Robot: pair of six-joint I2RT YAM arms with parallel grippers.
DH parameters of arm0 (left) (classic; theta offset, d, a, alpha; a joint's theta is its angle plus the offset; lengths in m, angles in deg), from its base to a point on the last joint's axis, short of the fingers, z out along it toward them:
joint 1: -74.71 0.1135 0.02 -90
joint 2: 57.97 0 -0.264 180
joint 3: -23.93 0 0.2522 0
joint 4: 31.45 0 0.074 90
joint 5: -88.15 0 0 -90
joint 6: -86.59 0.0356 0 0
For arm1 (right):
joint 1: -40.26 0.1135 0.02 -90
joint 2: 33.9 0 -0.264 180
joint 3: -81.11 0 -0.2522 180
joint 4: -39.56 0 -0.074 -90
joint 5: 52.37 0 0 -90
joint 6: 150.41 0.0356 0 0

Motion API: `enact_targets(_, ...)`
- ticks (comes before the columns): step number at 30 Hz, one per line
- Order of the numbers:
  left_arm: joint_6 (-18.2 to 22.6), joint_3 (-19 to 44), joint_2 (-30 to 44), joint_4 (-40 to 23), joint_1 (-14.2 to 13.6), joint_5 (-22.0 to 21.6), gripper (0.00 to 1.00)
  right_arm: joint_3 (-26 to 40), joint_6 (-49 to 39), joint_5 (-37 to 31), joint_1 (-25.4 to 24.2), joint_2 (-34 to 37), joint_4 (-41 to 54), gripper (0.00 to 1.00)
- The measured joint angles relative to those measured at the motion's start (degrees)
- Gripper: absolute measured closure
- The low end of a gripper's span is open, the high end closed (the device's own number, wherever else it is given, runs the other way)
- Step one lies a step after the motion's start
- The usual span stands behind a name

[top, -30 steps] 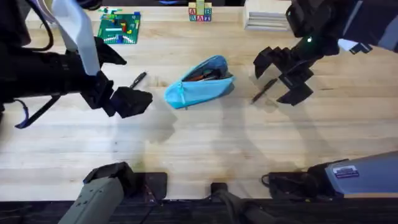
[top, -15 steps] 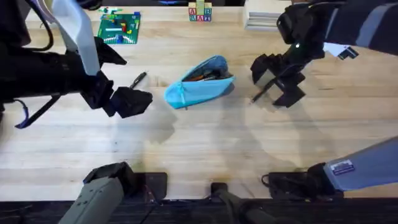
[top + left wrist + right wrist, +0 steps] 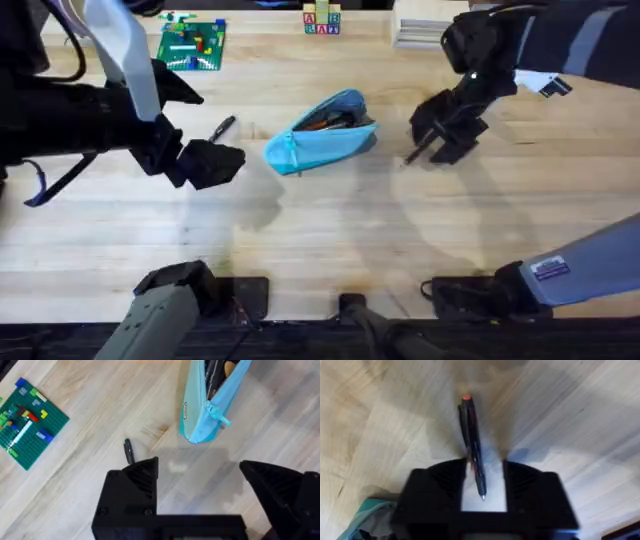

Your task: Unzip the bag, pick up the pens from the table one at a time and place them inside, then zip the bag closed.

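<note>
Right wrist view shows the right gripper (image 3: 484, 482) with jaws apart, straddling a pen (image 3: 472, 442) that lies flat on the surface (image 3: 330, 230) just beside the bag (image 3: 322, 133) — closing off-centre could roll it away. Left gripper (image 3: 200, 492) hangs spread too.

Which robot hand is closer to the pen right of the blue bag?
The right. The right gripper has its jaws on either side of that pen, not yet closed on it. The left gripper hangs on the far side of the bag, near the other pen.
</note>
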Motion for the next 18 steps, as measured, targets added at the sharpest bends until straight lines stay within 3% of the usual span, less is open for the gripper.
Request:
enact_targets(3, 0.0, 0.0, 0.0, 0.0, 0.0, 0.0, 0.005, 0.0, 0.0, 0.1, 0.1, 0.0, -0.2, 0.906)
enact_targets(4, 0.0, 0.0, 0.0, 0.0, 0.0, 0.0, 0.005, 0.1, -0.1, 0.1, 0.1, 0.0, -0.2, 0.948)
enact_targets(18, 0.0, 0.0, 0.0, 0.0, 0.0, 0.0, 0.005, 0.4, -2.6, 0.2, 0.2, 0.0, -0.2, 0.968)
